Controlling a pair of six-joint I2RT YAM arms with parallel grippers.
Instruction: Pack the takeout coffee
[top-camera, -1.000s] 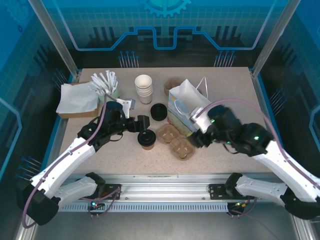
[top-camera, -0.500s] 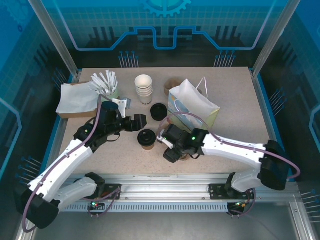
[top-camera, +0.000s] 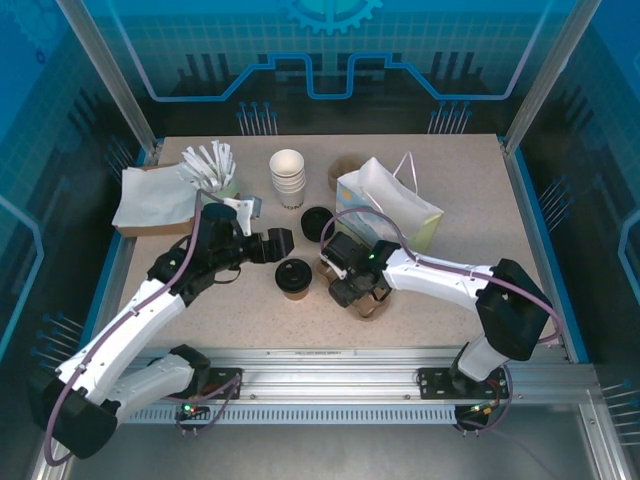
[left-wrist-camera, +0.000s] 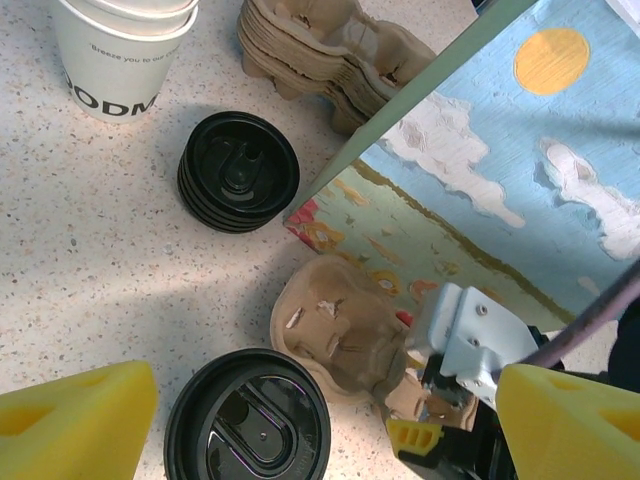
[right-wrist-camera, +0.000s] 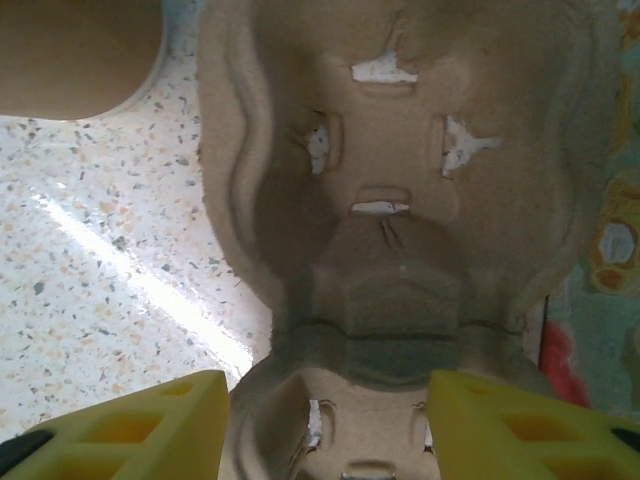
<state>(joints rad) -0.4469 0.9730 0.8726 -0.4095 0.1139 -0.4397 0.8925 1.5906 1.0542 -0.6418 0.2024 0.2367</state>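
While the left fingers (left-wrist-camera: 75, 420) gape, the takeout coffee (left-wrist-camera: 248, 415) sits just ahead.

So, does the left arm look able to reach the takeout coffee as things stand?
Probably yes: the left gripper hangs open just above the takeout coffee, with nothing between them.

Left arm (top-camera: 130, 322) and right arm (top-camera: 440, 280) outstretched, jaws apart

Speckled beige table (top-camera: 470, 185), blue printed back wall (top-camera: 200, 50), slanted aluminium posts (top-camera: 105, 70), silver rail along near edge (top-camera: 330, 365).
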